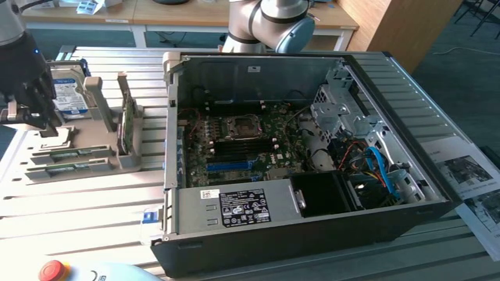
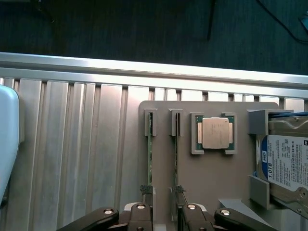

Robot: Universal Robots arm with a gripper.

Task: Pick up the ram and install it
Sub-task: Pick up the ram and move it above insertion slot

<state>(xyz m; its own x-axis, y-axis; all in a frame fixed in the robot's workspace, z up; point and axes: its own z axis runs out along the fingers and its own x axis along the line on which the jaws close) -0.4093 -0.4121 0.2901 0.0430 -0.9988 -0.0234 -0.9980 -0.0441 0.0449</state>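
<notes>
Two ram sticks, thin green boards, stand on edge in slots of a grey holder [image 2: 163, 168]: one ram [image 2: 150, 154] and a second ram [image 2: 176, 154] beside it. In the exterior view the same sticks [image 1: 72, 154] lie in the holder at the left, outside the computer case. My gripper [image 2: 162, 192] hangs over the holder's near end, open and holding nothing, one finger [image 2: 140, 214] near each stick's end. From outside, the gripper [image 1: 41, 126] sits just above the holder. The motherboard's black memory slots [image 1: 234, 151] lie inside the open case.
A square silver processor chip [image 2: 216, 133] and a blue-and-white-labelled hard drive [image 2: 286, 163] share the holder. A green board [image 1: 125, 126] stands upright in a bracket. The open computer case [image 1: 258, 234] lies on the slatted metal table. A red stop button [image 1: 53, 270] is at the front.
</notes>
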